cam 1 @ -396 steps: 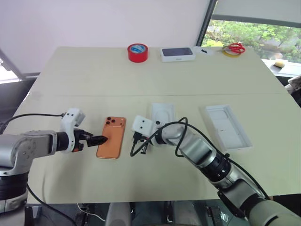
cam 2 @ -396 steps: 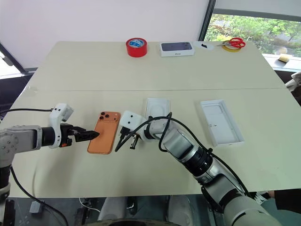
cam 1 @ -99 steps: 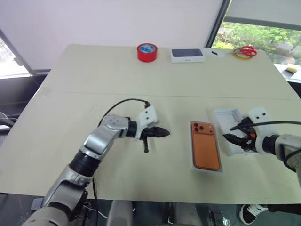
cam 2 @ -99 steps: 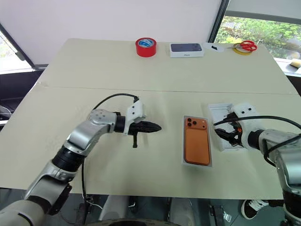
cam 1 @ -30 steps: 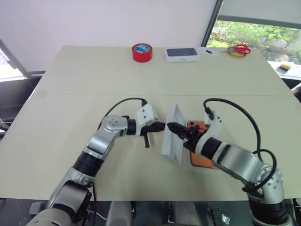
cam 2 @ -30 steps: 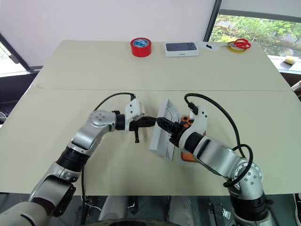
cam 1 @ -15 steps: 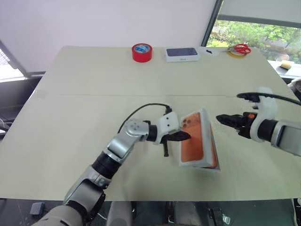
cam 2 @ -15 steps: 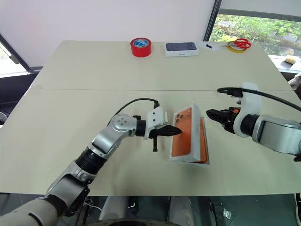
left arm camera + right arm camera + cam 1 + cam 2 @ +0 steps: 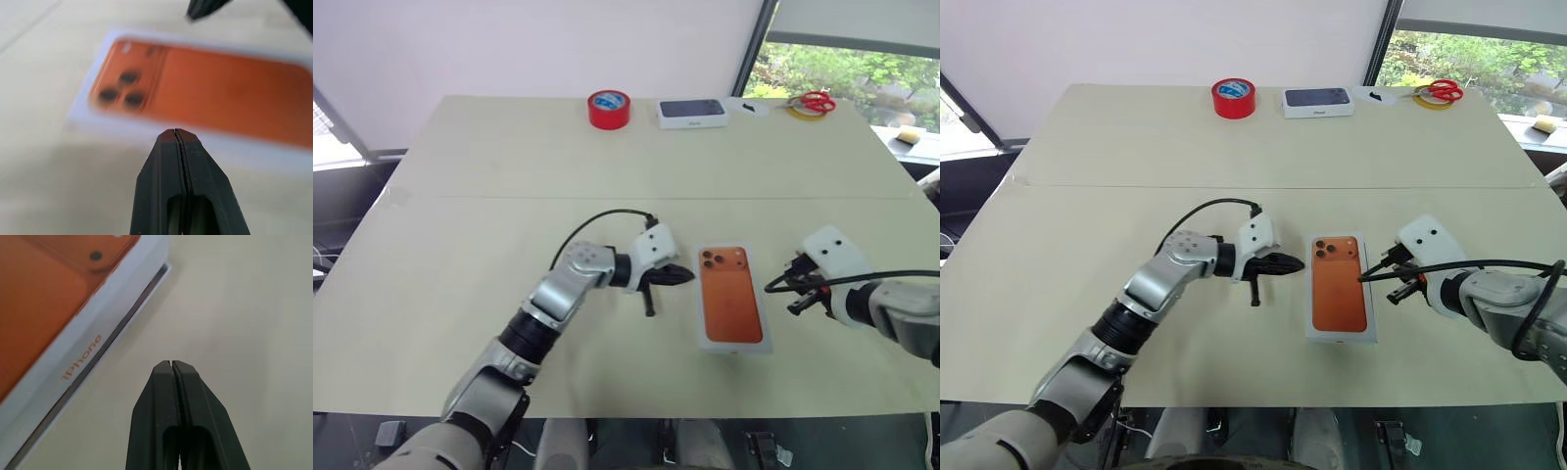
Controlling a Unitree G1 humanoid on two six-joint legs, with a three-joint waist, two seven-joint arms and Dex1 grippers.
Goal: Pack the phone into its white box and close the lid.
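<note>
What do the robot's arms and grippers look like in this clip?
Both arms are silver-grey metal segments joined by black rings. Each wrist carries a white, rounded plastic block, and a loose black cable loops from it back to the arm. The left gripper and right gripper each end in two slim, tapered black fingers. I see no markings on them.

The lid (image 9: 205,105) is blurred and cut off at the frame edge
</note>
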